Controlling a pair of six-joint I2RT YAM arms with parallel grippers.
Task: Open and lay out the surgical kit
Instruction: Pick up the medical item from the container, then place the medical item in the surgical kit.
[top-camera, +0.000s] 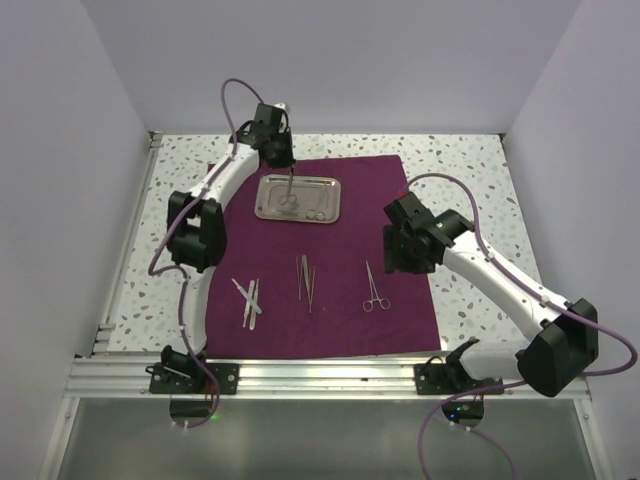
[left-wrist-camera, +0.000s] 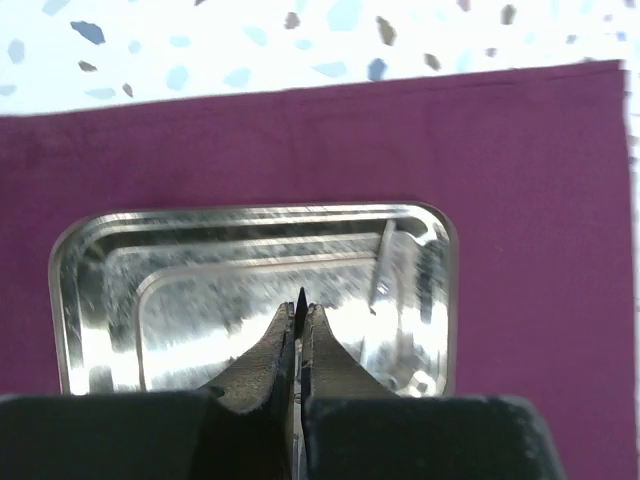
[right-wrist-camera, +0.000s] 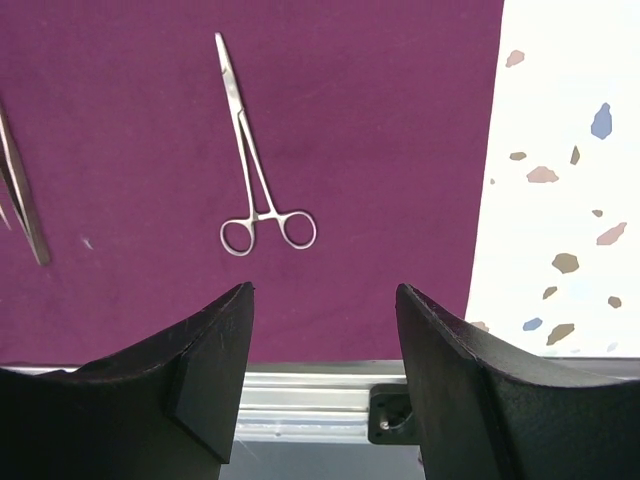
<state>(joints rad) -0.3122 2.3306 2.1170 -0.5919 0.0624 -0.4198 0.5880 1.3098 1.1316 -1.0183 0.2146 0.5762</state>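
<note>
Operator: What lies under my arms?

Spotter: The speckled terrazzo table (top-camera: 470, 170). On it is your maroon cloth wrap (top-camera: 340, 320), spread flat as a matte rectangle below both grippers. Its right edge runs just to the right of your right gripper's fingers.

Operator: And the tray?

Spotter: The steel tray (left-wrist-camera: 90, 260) is shiny and rectangular, with rounded corners and a stepped rim. It sits on the cloth straight beneath your left gripper (left-wrist-camera: 300, 312). Those jaws are clenched tight, with a thin dark sliver showing between the tips. From above, the slim forceps (top-camera: 288, 200) run from those fingers down to ring handles in the tray. A thin silver strip (left-wrist-camera: 383, 262) lies in the tray to the right of your fingertips; I cannot tell which tool it is.

Operator: My right side?

Spotter: Your right gripper (right-wrist-camera: 325, 295) hangs released, with nothing between its black wedge fingers. Just beyond the gap the ring-handled forceps (right-wrist-camera: 255, 170) lie flat on the cloth, rings nearest the fingers. To their left lie the straight tweezers (top-camera: 306, 280), and further left a paler pair (top-camera: 248, 298), each group apart.
</note>
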